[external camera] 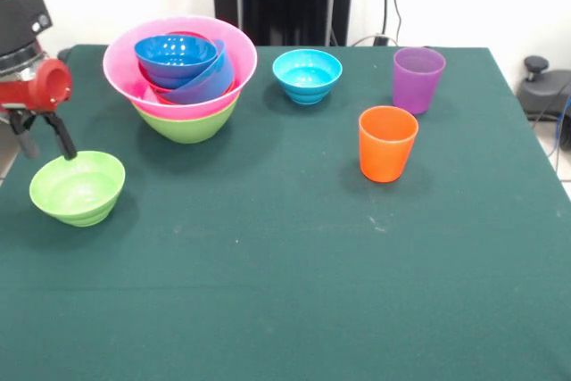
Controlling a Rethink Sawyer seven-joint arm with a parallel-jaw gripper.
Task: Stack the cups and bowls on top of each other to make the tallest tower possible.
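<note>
Since only the front view is on hand, all places are read from it. Going left to right.

Left edge of bench (285,310): arm comes in from the left, red and black. The jaws (43,142) are open, two dark prongs splayed, one prong tip at or just over the far rim of the small lime bowl (78,186); cannot tell if it touches. That bowl sits upright, mouth up, nr the left edge, about mid-depth.

Far-left corner area: the tower (181,73). Big lime bowl (188,124) at base, huge pink bowl (120,64) nested in it, then a red rim showing w/ blue bowls (178,53) inside, top ones tilted, not seated flat.

Far edge, mid: cyan bowl (307,75), upright, alone, just right of the tower.

Right of centre: orange cup (387,143), upright, mouth up. Purple cup (417,78) beyond it twd the far-right corner, upright. Cups near each other, not touching.

Handling, my judgement: all thin glossy plastic, so light, stiff, slick; likely to skid or tip if nudged, not fragile. Best hold on a bowl is a pinch across the rim wall, one prong inside, one outside. Cups: same rim pinch, or squeeze across the body near the top. Tilted blues may make the pile shaky for further loads.
</note>
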